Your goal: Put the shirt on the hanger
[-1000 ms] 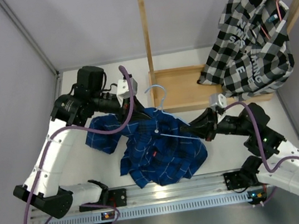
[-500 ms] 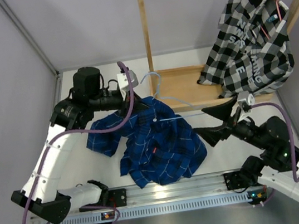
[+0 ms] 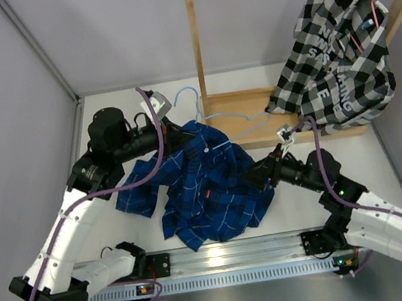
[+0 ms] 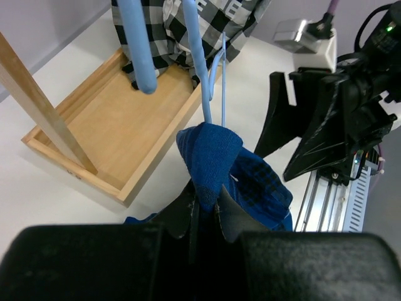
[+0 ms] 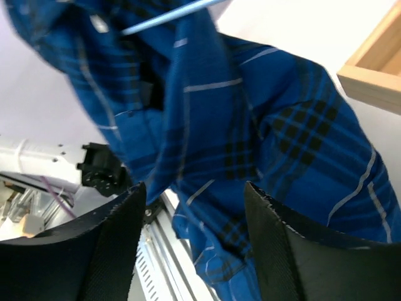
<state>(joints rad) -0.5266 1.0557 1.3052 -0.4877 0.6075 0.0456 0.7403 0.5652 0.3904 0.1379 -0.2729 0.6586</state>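
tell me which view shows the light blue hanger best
Top external: the hanger shows its hook and one arm running out of the shirt. Left wrist shows only close, blurred bars above the fabric; right wrist catches just a thin strip at the top.

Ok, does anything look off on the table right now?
The blue shirt is bunched in a crumpled heap, only partly on the light-blue hanger, which sticks out askew toward the wooden tray.
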